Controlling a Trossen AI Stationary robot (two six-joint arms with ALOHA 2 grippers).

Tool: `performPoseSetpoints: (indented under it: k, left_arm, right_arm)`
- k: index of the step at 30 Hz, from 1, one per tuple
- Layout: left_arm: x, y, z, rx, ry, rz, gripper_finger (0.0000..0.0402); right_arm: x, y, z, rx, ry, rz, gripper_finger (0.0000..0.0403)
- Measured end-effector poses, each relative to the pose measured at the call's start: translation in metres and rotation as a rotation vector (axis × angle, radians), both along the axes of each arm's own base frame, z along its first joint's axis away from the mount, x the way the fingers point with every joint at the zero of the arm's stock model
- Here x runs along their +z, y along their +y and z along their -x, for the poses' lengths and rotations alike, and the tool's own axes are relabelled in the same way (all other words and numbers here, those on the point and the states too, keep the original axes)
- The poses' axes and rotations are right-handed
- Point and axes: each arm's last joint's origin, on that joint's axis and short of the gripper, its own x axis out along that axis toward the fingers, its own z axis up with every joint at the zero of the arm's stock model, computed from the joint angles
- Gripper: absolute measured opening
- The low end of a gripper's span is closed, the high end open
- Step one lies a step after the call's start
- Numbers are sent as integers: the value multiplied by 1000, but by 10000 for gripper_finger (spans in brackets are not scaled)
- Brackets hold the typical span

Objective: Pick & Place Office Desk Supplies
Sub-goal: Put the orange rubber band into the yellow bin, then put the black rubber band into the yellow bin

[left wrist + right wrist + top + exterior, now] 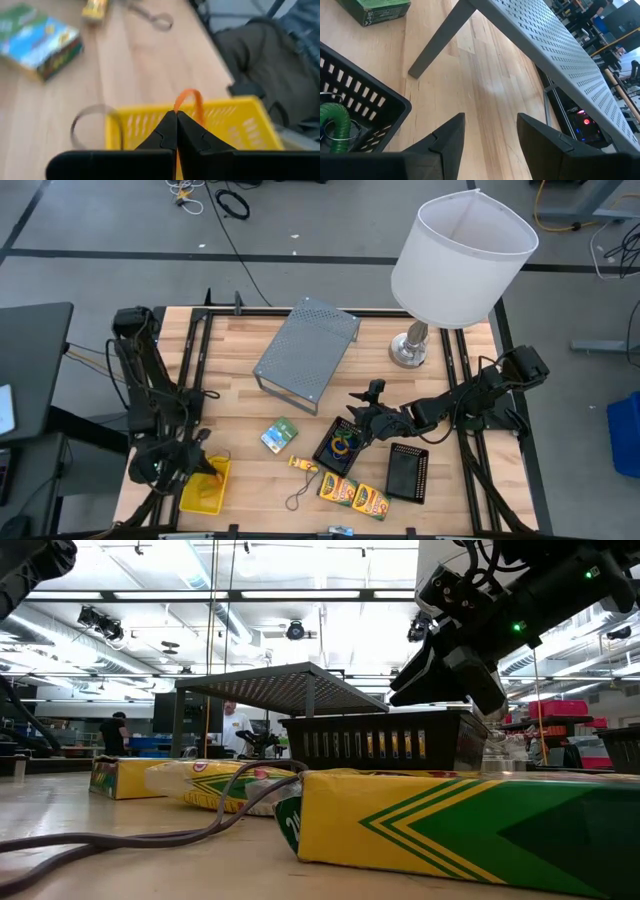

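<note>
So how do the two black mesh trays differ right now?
The left tray holds coloured rubber-band loops; the right tray looks empty. The left tray sits turned at an angle, the right tray squarer to the table edge. The right pincer, open, hovers at the left tray's far edge, not over the right one. Both are small, black, slotted and rectangular.

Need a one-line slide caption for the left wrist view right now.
Left hand, shut on an orange band, over the yellow basket; green-white packet lies beyond on the table.

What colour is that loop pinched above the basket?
Orange loop, held by the left gripper over the yellow basket; clearest in the left wrist view.
</note>
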Motion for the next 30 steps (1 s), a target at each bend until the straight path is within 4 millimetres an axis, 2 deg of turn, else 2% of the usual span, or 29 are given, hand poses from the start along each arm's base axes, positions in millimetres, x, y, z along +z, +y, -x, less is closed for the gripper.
performPoseSetpoints:
  k: [6, 10, 22, 30]
  left_arm:
    - [-5, 3, 5, 33, 163, 64, 1]
    - [-5, 2, 6, 70, 217, 125, 17]
    - [-5, 4, 4, 124, 186, 147, 123]
    - [-3, 5, 2, 165, 101, 141, 185]
  right_arm:
    - [0, 0, 0, 2, 2, 2, 188]
    - [0, 0, 0, 2, 2, 2, 188]
    - [0, 0, 0, 1, 2, 2, 188]
    - [0, 0, 0, 1, 2, 2, 188]
